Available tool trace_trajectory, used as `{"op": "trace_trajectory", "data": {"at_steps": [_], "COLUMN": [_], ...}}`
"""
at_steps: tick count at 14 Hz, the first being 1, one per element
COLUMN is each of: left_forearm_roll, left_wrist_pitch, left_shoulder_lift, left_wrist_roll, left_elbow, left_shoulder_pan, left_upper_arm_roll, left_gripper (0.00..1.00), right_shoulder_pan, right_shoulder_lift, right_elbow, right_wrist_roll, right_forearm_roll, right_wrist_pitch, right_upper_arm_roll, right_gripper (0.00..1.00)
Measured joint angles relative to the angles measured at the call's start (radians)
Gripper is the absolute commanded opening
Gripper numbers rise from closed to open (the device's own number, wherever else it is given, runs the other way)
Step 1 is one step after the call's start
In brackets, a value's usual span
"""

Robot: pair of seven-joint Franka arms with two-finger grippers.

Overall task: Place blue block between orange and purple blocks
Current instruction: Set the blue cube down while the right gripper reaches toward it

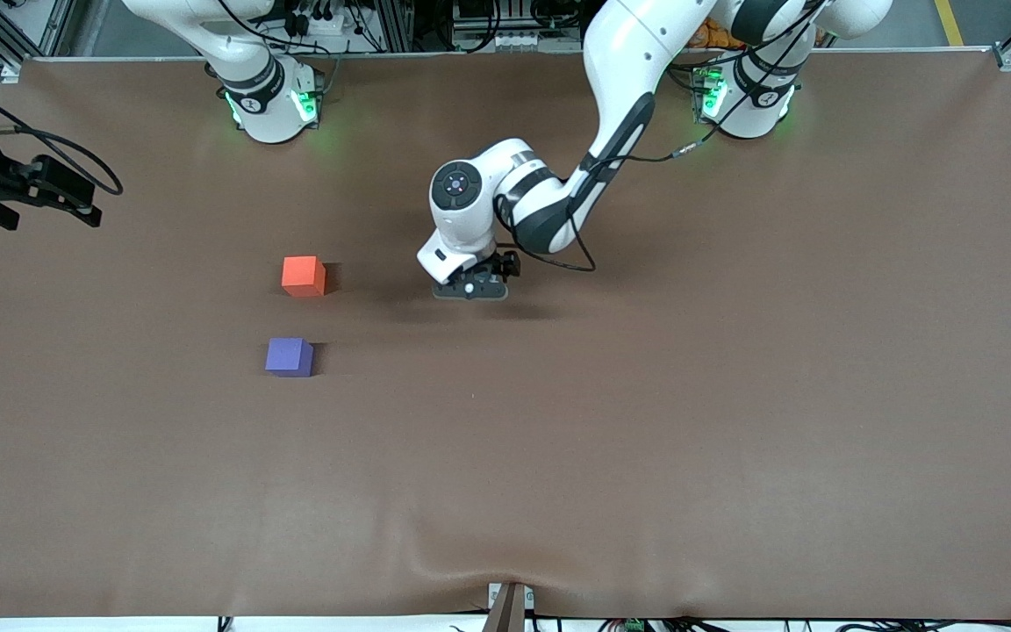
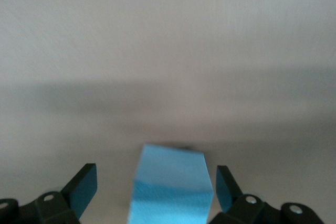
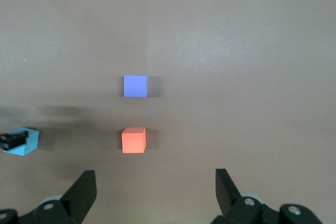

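Note:
The blue block lies between the fingers of my left gripper, which is open with a gap on each side of the block. In the front view the left gripper is low over the table's middle and hides the block. The orange block and the purple block sit toward the right arm's end, the purple one nearer the front camera, with a gap between them. My right gripper is open and empty, high above the table. Its view shows the orange block, the purple block and the blue block.
The brown table holds only the three blocks. The left arm reaches across the middle of the table from its base. The right arm's dark hand shows at the table's right-arm end.

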Motion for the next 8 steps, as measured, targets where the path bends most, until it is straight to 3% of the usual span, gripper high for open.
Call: {"op": "trace_trajectory", "data": {"at_steps": [4, 8], "left_forearm_roll": [0.009, 0.01], "left_wrist_pitch": [-0.081, -0.248], "left_shoulder_lift": [-0.141, -0.281], "left_wrist_roll": [0.034, 0.176], "left_elbow": [0.016, 0.009], "left_shoulder_pan": [0.053, 0.239], "left_upper_arm_roll": [0.101, 0.108], "left_gripper": [1.0, 1.0], "right_shoulder_pan": [0.011, 0.157], "right_shoulder_lift": [0.078, 0.132], "right_elbow": [-0.002, -0.001], "right_wrist_roll": [-0.004, 0.045], "right_forearm_roll": [0.002, 0.036], "right_wrist_pitch": [0.004, 0.015], "right_upper_arm_roll": [0.006, 0.013], "right_gripper": [1.0, 1.0]}}
